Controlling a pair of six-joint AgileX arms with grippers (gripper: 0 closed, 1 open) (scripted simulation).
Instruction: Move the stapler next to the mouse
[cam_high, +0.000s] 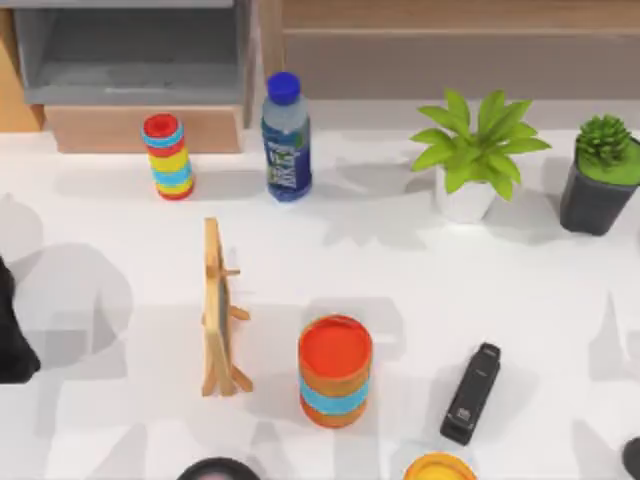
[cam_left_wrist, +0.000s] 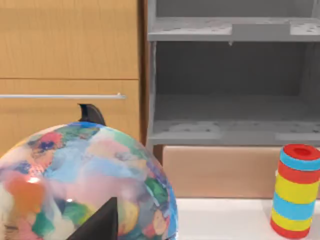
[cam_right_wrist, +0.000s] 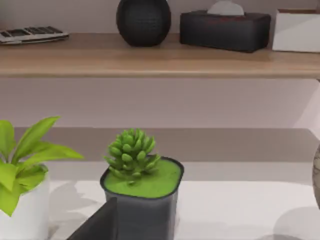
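The stapler (cam_high: 471, 393), a slim black bar, lies flat at the front right of the table, just right of the striped orange cup (cam_high: 335, 370). A black rounded thing (cam_high: 217, 469) is cut off by the front edge at the left of centre; I cannot tell whether it is the mouse. The globe's stand (cam_high: 12, 330) is a dark shape at the table's left edge, far from the stapler. A dark bit of my right arm (cam_high: 632, 455) shows at the front right corner, to the right of the stapler and apart from it.
A wooden easel (cam_high: 218, 310) stands left of the cup. A yellow rim (cam_high: 440, 466) sits at the front edge near the stapler. At the back are a striped cylinder (cam_high: 168, 157), a water bottle (cam_high: 285, 140) and two potted plants (cam_high: 478, 150) (cam_high: 602, 175). A colourful globe (cam_left_wrist: 85, 185) is close before the left wrist.
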